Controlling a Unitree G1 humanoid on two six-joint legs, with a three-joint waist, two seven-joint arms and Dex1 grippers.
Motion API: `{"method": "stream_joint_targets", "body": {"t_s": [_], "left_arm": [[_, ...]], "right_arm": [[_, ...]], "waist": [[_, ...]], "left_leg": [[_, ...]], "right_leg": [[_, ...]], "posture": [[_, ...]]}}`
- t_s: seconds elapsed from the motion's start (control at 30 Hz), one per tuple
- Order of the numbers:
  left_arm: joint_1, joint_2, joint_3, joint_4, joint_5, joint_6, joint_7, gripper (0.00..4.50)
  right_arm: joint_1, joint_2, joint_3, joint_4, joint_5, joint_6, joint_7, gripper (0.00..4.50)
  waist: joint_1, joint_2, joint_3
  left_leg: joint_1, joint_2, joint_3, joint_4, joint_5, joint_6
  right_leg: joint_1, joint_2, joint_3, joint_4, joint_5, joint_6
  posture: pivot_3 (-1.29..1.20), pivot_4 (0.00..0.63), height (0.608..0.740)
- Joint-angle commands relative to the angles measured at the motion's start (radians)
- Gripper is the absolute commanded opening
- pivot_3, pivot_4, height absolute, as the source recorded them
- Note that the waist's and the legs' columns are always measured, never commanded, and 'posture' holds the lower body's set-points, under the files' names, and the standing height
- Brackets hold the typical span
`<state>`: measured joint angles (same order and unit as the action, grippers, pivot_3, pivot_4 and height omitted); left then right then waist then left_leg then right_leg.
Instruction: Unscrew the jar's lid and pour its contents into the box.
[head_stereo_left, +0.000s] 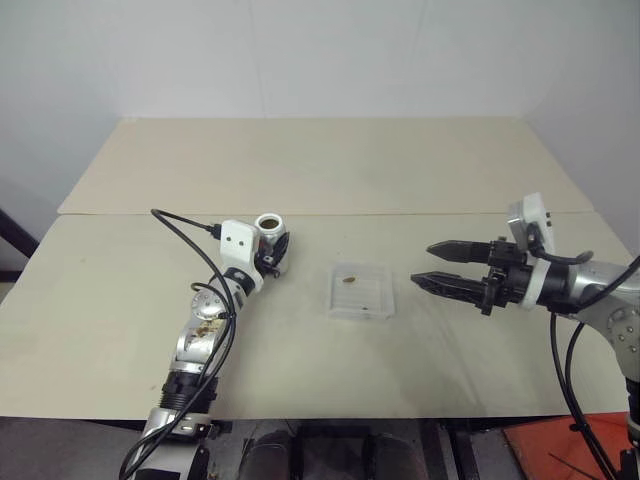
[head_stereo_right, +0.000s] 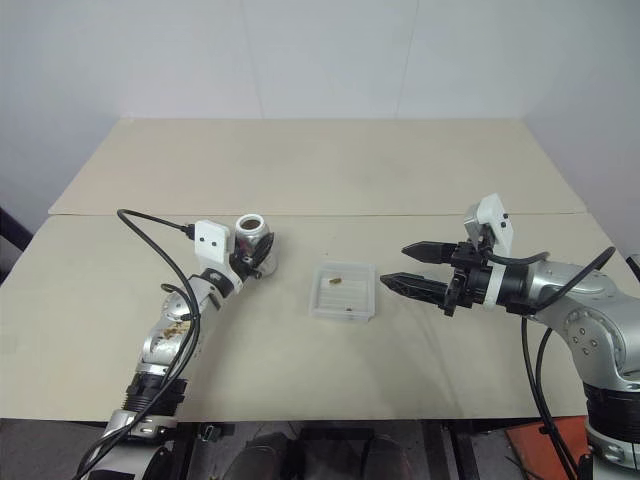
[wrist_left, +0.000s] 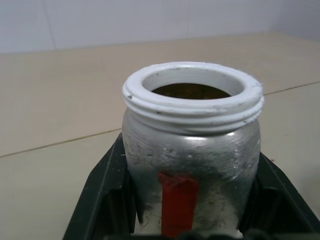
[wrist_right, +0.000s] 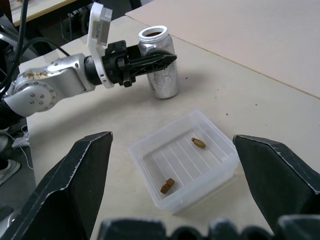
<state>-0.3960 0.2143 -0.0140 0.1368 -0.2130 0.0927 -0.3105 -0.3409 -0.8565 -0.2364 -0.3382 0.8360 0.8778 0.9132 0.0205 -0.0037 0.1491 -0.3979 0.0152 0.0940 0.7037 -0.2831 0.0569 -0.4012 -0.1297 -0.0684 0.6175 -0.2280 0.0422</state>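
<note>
The jar (head_stereo_left: 268, 226) stands upright left of the box, its white threaded mouth uncovered and a red stripe down its side (wrist_left: 177, 200). My left gripper (head_stereo_left: 273, 256) is shut on the jar's body, one black finger on each side. The box (head_stereo_left: 374, 302), a shallow clear tray, lies at the table's middle with two small brown bits of the contents (wrist_right: 198, 143) in it. Just right of the box, my right gripper (head_stereo_left: 422, 264) hovers open and level, pointing at it with nothing between its fingers. The lid is out of view.
The table (head_stereo_left: 320, 180) is made of two pale boards joined along a seam that runs across behind the jar and box. A black cable (head_stereo_left: 190, 240) loops along my left arm. The table's front edge lies well in front of the box.
</note>
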Motion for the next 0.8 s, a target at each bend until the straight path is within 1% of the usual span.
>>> {"method": "stream_joint_targets", "body": {"t_s": [0.03,0.1,0.13,0.17,0.3,0.43,0.5,0.63,0.73,0.8], "left_arm": [[0.0,0.002,-0.01,0.001,0.036,-0.036,-0.014,2.06],[0.008,0.007,-0.015,-0.006,0.047,-0.032,-0.024,2.76],[0.011,0.009,-0.015,-0.011,0.049,-0.029,-0.03,2.93],[0.016,0.012,-0.011,-0.021,0.049,-0.025,-0.033,3.32],[0.04,0.044,0.008,-0.082,0.055,0.002,-0.048,4.47],[0.081,0.103,0.027,-0.182,0.022,0.068,-0.098,4.47],[0.117,0.181,0.043,-0.265,-0.013,0.131,-0.175,4.47],[0.158,0.301,0.094,-0.362,-0.068,0.22,-0.26,4.47],[0.196,0.461,0.192,-0.438,-0.244,0.319,-0.469,4.47],[0.204,0.522,0.233,-0.45,-0.333,0.356,-0.562,4.47]], "right_arm": [[-0.015,0.001,-0.013,-0.03,0.002,-0.035,0.004,4.48],[-0.016,0.001,-0.013,-0.03,0.002,-0.036,0.004,4.5],[-0.017,0.001,-0.012,-0.03,0.001,-0.037,0.004,4.5],[-0.017,0.001,-0.012,-0.03,0.001,-0.037,0.004,4.5],[-0.017,0.001,-0.01,-0.031,-0.003,-0.042,0.005,4.5],[-0.012,0.006,-0.013,-0.033,-0.001,-0.049,0.001,4.5],[-0.009,-0.001,-0.026,-0.046,0.008,-0.049,0.006,4.5],[0.001,-0.014,-0.034,-0.053,0.002,-0.055,0.017,4.5],[0.01,-0.027,-0.041,-0.047,-0.005,-0.066,0.034,4.5],[0.014,-0.034,-0.039,-0.042,-0.016,-0.076,0.043,4.5]], "waist": [[0.0,0.0,0.0],[0.0,0.0,0.0],[0.0,0.0,0.0],[-0.001,0.0,0.0],[-0.004,0.0,0.0],[-0.007,0.0,0.0],[-0.008,0.0,0.0],[-0.009,0.0,0.0],[-0.01,0.0,0.0],[-0.01,0.0,0.0]], "left_leg": [[0.0,0.0,0.0,0.0,0.0,0.0],[0.0,0.0,0.0,0.0,0.0,0.0],[0.0,0.0,0.0,0.0,0.0,0.0],[0.0,0.0,0.0,0.0,0.0,0.0],[0.0,0.0,0.0,0.0,0.0,0.0],[0.0,0.001,0.0,-0.001,0.0,0.001],[0.0,0.001,0.0,-0.001,0.0,0.0],[0.0,0.002,0.0,-0.002,0.0,0.0],[-0.001,0.002,0.0,-0.002,0.0,0.0],[0.0,0.002,0.0,-0.003,0.0,0.0]], "right_leg": [[0.0,0.0,0.0,0.0,0.0,0.0],[0.0,0.0,0.0,0.0,0.0,0.0],[0.0,0.0,0.0,0.0,0.0,0.0],[0.0,0.0,0.0,0.0,0.0,0.0],[0.0,0.0,0.0,0.0,0.0,0.0],[-0.001,0.0,0.0,0.0,0.0,0.0],[-0.001,0.0,0.0,0.0,0.0,0.0],[-0.002,0.0,0.001,0.0,0.0,0.0],[-0.002,0.0,0.001,0.0,0.0,0.0],[-0.002,0.0,0.001,-0.001,0.0,0.0]], "posture": [[0.0,0.15,0.74],[0.0,0.15,0.74],[0.0,0.15,0.74],[0.0,0.15,0.74],[0.0,0.15,0.74],[0.0,0.15,0.74],[0.0,0.15,0.74],[0.0,0.15,0.74],[0.0,0.15,0.74],[0.0,0.15,0.74]]}}
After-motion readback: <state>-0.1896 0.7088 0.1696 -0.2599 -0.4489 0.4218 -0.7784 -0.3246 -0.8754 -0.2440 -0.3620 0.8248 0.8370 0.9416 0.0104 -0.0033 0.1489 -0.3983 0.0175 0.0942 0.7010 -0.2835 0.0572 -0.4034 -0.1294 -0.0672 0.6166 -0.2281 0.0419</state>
